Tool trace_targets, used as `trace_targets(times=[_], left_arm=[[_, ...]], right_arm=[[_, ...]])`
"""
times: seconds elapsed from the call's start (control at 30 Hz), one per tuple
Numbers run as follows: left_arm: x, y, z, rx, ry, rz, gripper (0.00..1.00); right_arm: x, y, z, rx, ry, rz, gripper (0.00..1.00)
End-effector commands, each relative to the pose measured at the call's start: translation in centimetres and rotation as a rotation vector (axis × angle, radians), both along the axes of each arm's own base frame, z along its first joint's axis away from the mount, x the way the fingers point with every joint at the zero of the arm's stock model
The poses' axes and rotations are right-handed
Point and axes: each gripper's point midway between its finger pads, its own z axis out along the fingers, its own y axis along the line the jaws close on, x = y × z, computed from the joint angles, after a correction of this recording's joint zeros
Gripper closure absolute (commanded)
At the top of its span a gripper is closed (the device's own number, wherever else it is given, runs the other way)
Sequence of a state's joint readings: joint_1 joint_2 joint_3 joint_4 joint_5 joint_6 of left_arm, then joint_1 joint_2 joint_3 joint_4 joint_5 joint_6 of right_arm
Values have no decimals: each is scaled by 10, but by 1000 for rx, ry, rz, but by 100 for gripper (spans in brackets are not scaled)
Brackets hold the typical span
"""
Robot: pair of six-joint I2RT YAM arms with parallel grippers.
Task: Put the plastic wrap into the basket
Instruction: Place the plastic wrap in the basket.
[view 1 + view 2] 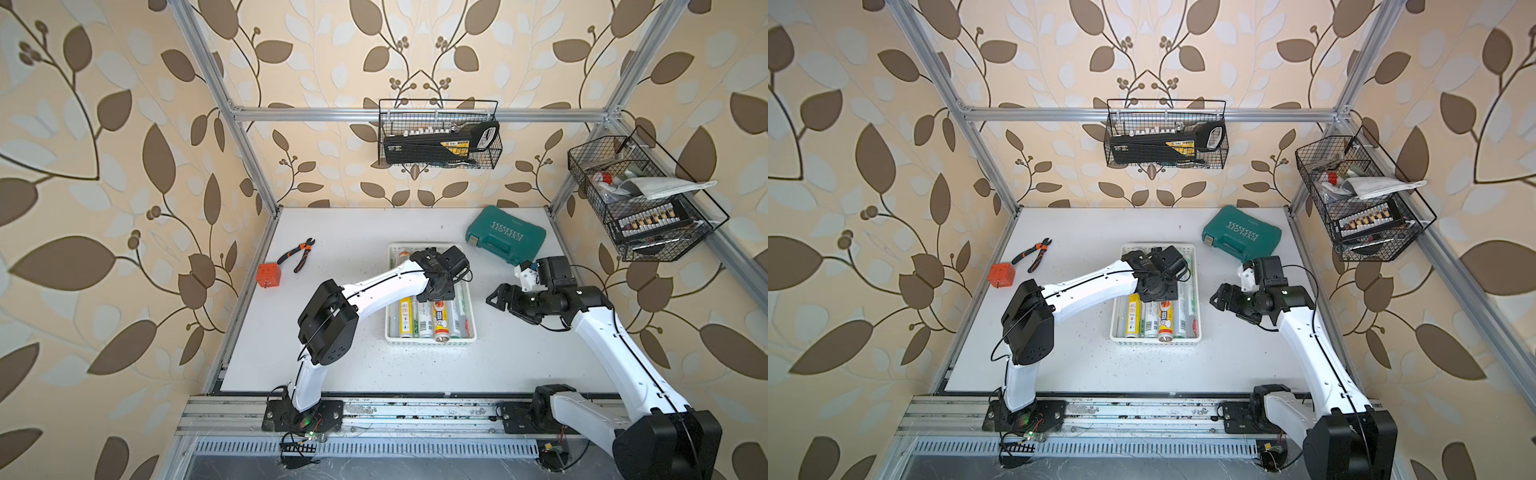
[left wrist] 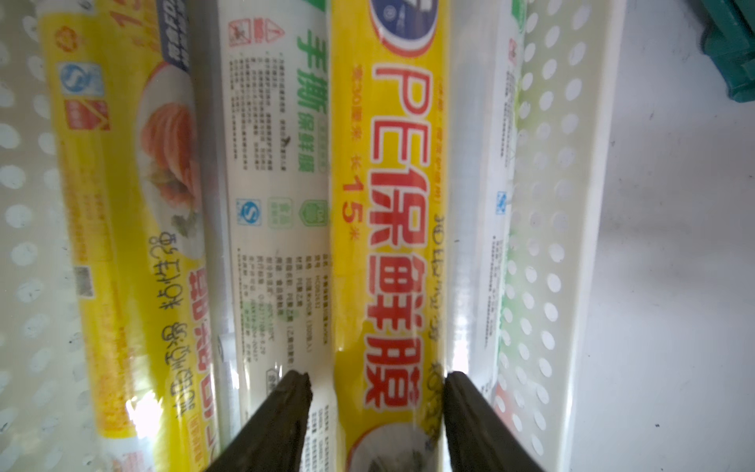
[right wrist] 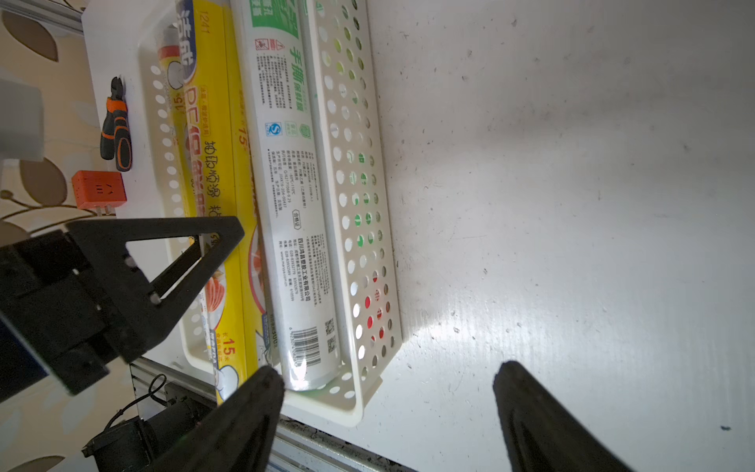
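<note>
The left gripper [image 2: 374, 382] hung over the basket [image 1: 430, 341], jaws apart astride a yellow roll of plastic wrap [image 2: 388, 204] lying inside. The right gripper [image 3: 388, 376] gaped empty just right of the basket.

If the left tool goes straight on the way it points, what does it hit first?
Most likely the yellow roll of plastic wrap lying in the basket, right between its fingers.

Top views overhead, wrist views close, sharing basket [image 2: 572, 204]
</note>
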State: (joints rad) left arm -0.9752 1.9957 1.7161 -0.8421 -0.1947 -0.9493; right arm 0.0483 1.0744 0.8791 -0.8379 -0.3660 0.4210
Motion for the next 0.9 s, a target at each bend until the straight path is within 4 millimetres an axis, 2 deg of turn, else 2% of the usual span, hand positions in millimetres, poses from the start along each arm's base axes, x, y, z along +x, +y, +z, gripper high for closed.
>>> trace_targets(times=[0.0, 0.13, 0.4, 0.87], left_arm=[[-1, 0, 31, -8, -64, -6, 45], [-4, -5, 43, -29, -87, -29, 54], [-8, -11, 48, -60, -87, -45, 62], [6, -4, 25, -22, -69, -12, 69]], right_arm=[[0, -2, 2, -16, -7, 2, 16], [0, -1, 0, -11, -3, 4, 16], [0, -2, -1, -15, -1, 2, 16], [0, -3, -3, -22, 1, 5, 16]])
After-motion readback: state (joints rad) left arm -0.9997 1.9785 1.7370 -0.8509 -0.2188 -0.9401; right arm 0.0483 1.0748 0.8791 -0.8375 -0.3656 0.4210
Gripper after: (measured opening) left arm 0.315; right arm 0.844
